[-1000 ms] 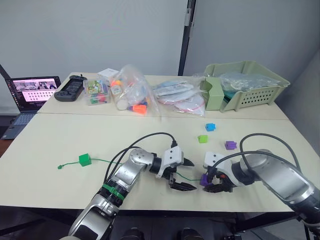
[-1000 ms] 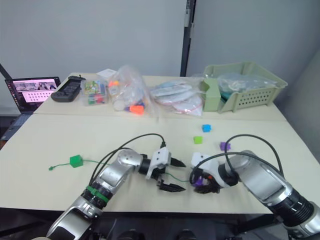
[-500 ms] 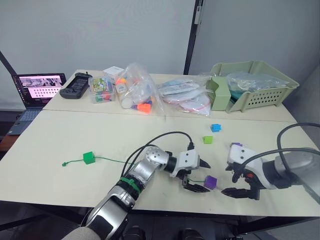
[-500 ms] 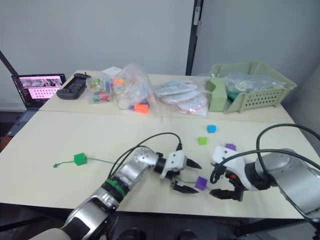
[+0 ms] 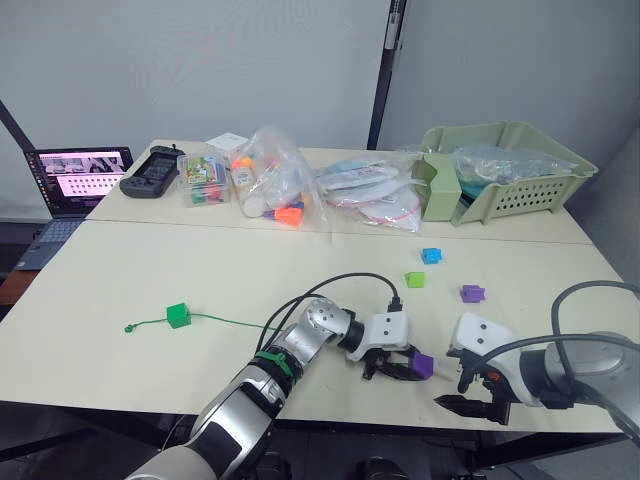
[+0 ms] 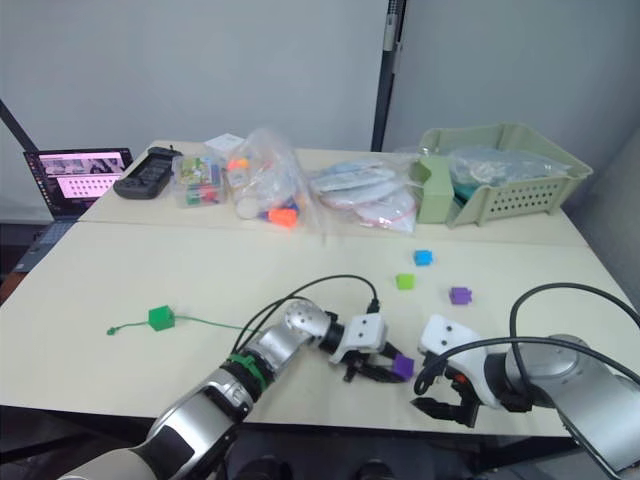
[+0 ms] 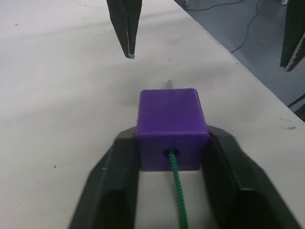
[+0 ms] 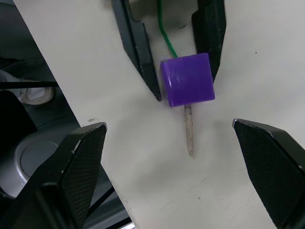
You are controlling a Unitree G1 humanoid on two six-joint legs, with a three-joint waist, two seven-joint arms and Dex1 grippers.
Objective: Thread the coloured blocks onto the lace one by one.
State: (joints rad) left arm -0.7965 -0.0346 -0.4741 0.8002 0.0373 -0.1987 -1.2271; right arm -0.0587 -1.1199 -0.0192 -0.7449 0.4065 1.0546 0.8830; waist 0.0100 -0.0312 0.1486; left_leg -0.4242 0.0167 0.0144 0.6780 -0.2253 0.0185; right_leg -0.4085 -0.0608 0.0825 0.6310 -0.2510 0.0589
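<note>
While our left gripper squeezes the small purple plastic cube near the table's front edge, the thin green lace's pale tip pokes right toward our wide-open, empty right gripper.

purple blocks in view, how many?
2. One purple block sits on the lace between the left end effector's fingers near the table's front edge; the other purple block lies loose, farther back on the right.

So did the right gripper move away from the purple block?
Yes. The right gripper has let go of the purple block and backed off toward the table's near edge, now open.
</note>
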